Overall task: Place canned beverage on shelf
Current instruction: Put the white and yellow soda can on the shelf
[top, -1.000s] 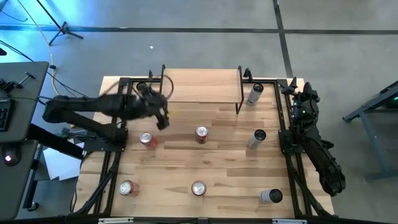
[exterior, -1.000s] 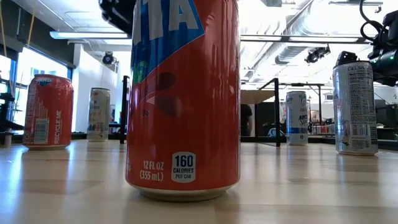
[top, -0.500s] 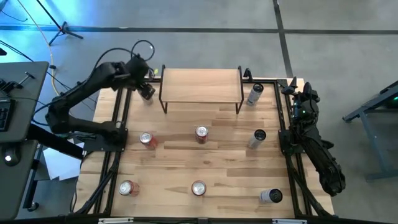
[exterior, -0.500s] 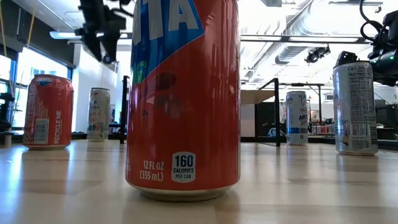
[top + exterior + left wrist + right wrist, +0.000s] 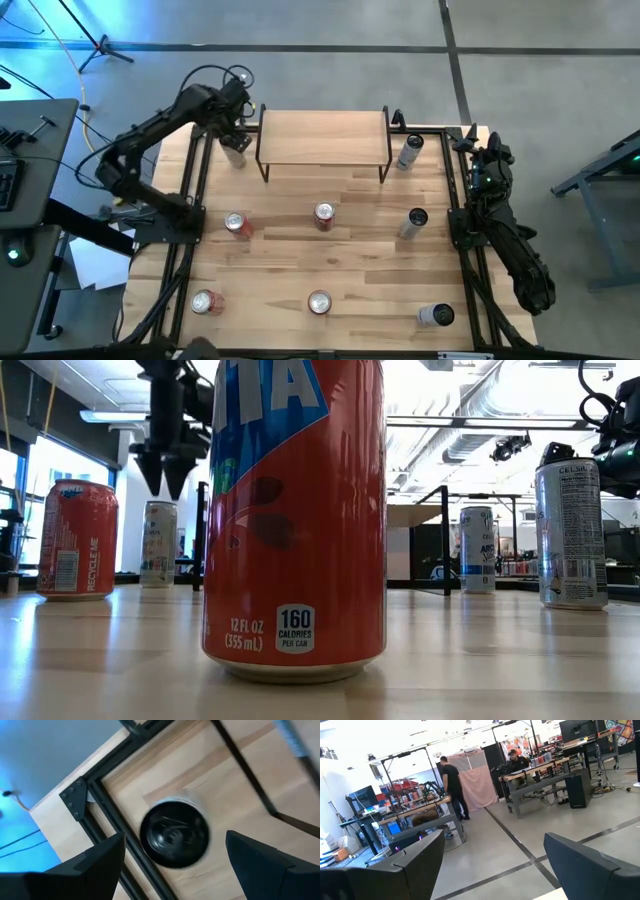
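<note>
We find the left gripper [image 5: 166,478] hanging with its fingers spread apart and holding nothing, directly above a white can [image 5: 235,156] that stands at the table's far left corner, just beside the shelf's left end. In the left wrist view the can's dark top [image 5: 173,834] sits between the two fingers [image 5: 92,865], which are clear of it. The shelf [image 5: 323,137] stands at the table's far edge with its top board bare. The right gripper [image 5: 478,140] waits at the far right corner, its fingers parted. Other cans stand apart on the table [image 5: 360,255], among them a red can [image 5: 323,214] near the middle.
</note>
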Tool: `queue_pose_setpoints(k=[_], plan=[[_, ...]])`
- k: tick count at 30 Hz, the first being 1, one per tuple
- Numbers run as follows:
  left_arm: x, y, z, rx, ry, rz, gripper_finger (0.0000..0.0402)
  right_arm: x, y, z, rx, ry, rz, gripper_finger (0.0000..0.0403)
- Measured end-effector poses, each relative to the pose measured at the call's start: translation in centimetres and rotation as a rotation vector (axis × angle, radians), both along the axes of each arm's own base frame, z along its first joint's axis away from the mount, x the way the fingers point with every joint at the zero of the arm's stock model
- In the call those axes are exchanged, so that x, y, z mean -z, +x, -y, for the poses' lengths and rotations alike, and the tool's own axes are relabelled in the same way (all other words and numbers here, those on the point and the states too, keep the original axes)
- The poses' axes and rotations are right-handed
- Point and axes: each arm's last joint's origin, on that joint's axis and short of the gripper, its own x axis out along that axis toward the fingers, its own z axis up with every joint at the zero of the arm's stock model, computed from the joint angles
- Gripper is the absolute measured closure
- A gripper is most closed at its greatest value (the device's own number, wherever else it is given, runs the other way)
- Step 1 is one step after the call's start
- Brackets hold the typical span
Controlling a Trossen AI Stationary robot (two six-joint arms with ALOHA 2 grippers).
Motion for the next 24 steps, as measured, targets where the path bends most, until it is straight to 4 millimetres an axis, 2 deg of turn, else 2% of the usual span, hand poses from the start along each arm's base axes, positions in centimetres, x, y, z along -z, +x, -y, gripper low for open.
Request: queue_pose_setpoints(k=[4, 11, 21, 24], plan=[[1.1, -0.1, -1.2, -0.030, -0.050, -0.003, 0.0085, 0.0, 0.0, 0.0, 0.000, 0.000, 0.000, 0.0075], [1.8, -0.3, -2.5, -0.063, -0.045, 0.026, 0.0085, 0.0, 0.0, 0.0, 0.000, -0.001, 0.001, 0.0075], [1.9, -0.4, -2.5, -0.103, -0.082, 0.053, 0.0085, 0.0, 0.0, 0.0, 0.000, 0.000, 0.000, 0.0075], [2.6, -0.4, -2.3, -0.130, -0.126, 0.085, 0.0085, 0.0, 0.0, 0.0, 0.000, 0.000, 0.000, 0.0075]])
